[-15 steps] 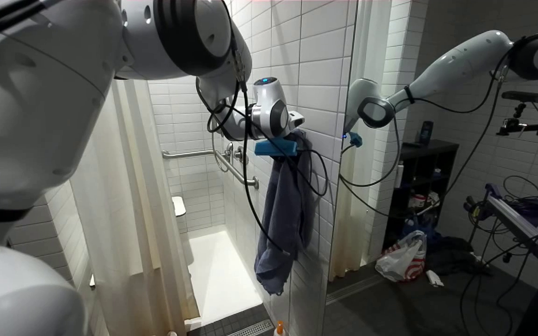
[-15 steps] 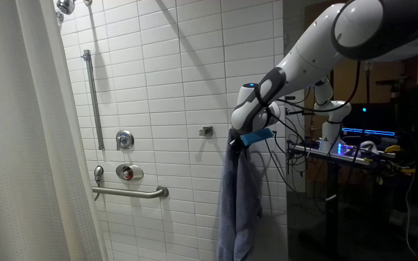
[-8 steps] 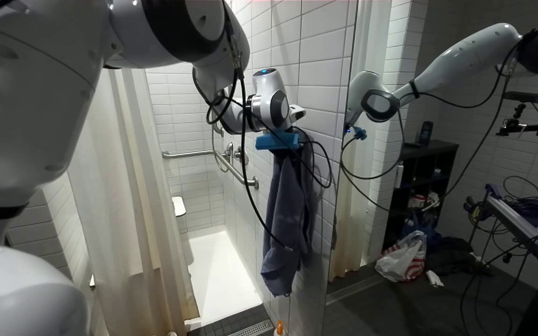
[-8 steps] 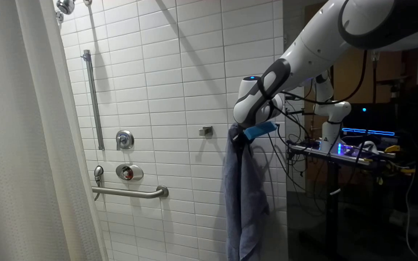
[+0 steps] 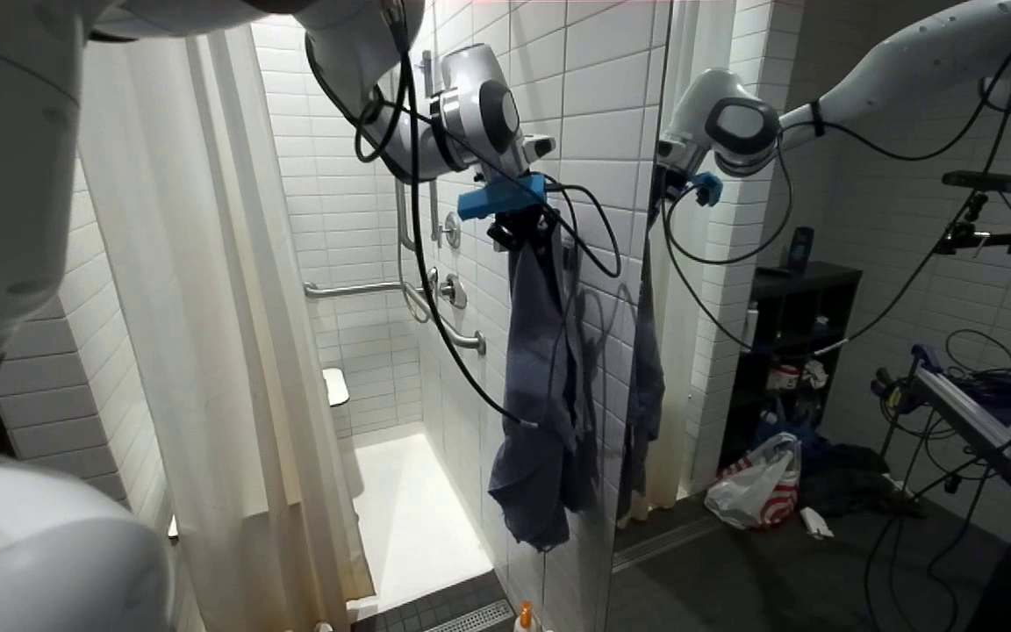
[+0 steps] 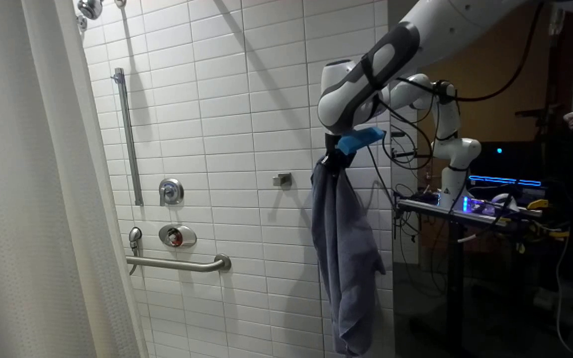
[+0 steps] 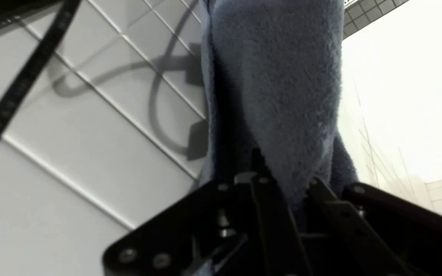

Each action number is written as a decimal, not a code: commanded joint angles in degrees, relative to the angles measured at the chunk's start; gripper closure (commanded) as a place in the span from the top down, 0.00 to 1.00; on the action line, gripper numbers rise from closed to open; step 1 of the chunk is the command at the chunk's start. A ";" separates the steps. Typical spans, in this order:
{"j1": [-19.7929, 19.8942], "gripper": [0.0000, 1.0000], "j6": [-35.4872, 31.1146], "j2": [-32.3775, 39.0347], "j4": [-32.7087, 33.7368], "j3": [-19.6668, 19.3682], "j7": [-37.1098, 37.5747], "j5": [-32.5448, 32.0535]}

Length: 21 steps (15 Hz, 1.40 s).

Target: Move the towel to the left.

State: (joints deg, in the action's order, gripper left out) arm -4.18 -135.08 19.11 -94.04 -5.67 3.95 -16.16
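Note:
The towel [image 6: 347, 268], a limp blue-grey cloth, hangs in long folds from my gripper [image 6: 335, 161] in front of the tiled wall. My gripper [image 5: 525, 230] is shut on the towel's upper end, pointing down. Below it the towel [image 5: 542, 412] drops freely, its lower corner uneven. In the wrist view the cloth [image 7: 282, 76] fills the upper middle and runs down between the dark fingers of the gripper [image 7: 285, 180]. The part pinched by the pads is hidden.
A metal wall hook [image 6: 282, 180] sits left of the towel. Grab bars [image 6: 182, 264] and a cream shower curtain [image 6: 33, 199] stand farther left. A loose black cable [image 5: 422, 246] loops from the arm past the towel. A mirror [image 5: 716, 562] adjoins the tiled wall.
My gripper has risen along the wall and carried the towel up with it. More of the gripper shows above the cloth, and the towel's lower end now comes into the second exterior view.

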 commanded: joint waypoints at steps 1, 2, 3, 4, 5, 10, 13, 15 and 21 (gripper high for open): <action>-1.46 0.02 9.00 -4.67 1.53 1.12 0.37 -3.26; -1.65 0.02 11.86 -4.78 3.18 1.78 -0.13 -3.19; -1.86 0.02 14.11 -4.76 4.67 2.35 -0.13 -3.32; -1.89 0.02 17.33 -4.11 7.16 3.16 -0.95 -2.46; -2.05 0.02 20.22 -3.33 9.58 3.74 -1.14 -2.27; -2.86 0.02 33.33 4.35 24.59 6.07 -1.80 -1.04; -3.34 0.02 39.50 9.22 32.70 6.71 -1.82 0.34; -3.64 0.02 43.42 12.66 38.23 6.77 -1.69 1.33; -4.22 0.02 52.97 22.39 54.37 7.00 -1.67 3.01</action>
State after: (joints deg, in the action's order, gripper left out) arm -8.22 -88.17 35.66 -51.02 1.21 3.58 -14.44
